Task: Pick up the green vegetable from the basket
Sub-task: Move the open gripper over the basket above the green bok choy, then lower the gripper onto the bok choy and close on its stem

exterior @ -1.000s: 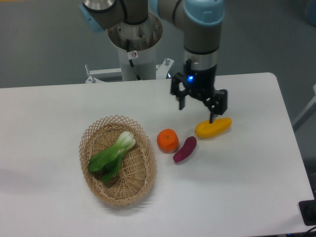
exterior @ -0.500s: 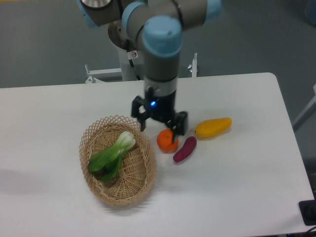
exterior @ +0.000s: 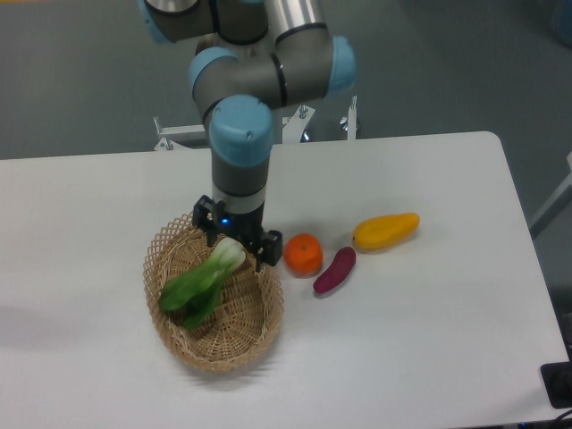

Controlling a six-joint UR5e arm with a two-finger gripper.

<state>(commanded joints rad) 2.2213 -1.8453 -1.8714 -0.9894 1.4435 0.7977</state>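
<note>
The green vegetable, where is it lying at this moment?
The green vegetable lies inside the basket on the left part of the table, its pale stem end pointing up-right, just under the open gripper, left of the orange fruit.

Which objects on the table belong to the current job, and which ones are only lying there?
For the job: dark green leafy bok choy with pale stem; oval tan woven wicker basket; black two-finger pincer, open above the stem.

Lying about: round orange fruit; purple eggplant-shaped piece; yellow elongated fruit.
</note>
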